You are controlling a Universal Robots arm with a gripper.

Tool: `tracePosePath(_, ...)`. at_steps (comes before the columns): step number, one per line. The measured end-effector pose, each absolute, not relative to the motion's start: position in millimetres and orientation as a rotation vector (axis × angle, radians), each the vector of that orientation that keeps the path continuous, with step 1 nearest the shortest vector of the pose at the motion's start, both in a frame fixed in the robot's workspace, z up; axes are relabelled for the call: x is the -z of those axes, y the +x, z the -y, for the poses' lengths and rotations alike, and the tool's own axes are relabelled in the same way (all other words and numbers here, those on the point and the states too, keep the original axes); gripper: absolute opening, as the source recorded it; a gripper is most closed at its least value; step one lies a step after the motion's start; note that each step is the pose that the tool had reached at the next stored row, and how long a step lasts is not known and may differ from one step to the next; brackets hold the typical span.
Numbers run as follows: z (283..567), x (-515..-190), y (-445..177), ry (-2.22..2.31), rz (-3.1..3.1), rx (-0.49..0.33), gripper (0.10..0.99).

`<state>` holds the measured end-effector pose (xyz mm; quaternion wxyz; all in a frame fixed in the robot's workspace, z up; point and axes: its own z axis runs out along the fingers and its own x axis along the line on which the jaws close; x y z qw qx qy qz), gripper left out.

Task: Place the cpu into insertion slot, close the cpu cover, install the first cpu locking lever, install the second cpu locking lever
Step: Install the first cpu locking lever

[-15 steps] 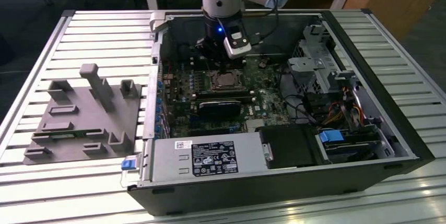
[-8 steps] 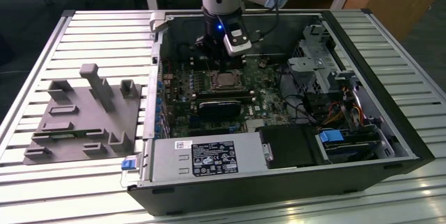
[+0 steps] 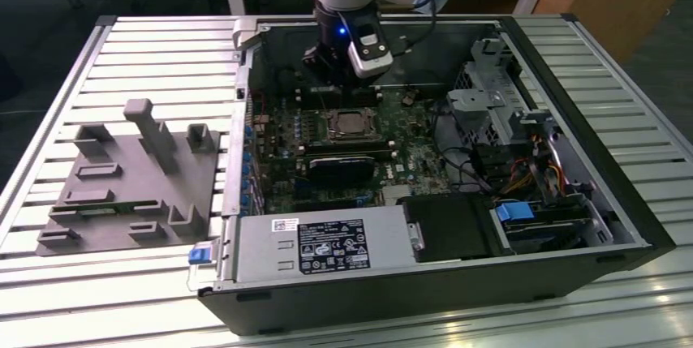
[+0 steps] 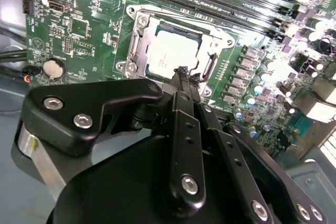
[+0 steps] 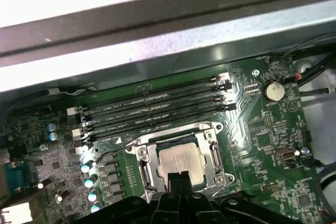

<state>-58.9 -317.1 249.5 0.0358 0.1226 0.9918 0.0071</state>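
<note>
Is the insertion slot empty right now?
No: in the second wrist view the cpu lies silver top up in the insertion slot, framed by the cpu cover.

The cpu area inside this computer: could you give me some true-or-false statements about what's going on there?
1. The cpu sits in the insertion slot. True.
2. The cpu cover stands swung up. False: it lies flat, framing the cpu.
3. The end effector is inside the computer case, close to the cpu cover's edge. True.
4. A round coin battery rests on top of the cpu. False: it sits on the green board, apart from the insertion slot.
</note>
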Motion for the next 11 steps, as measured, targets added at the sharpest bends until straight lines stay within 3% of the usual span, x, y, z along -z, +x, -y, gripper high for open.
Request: tracePosePath(11,317.1,-255.5,-58.9,0.378,-3.059,-0.02,0.102)
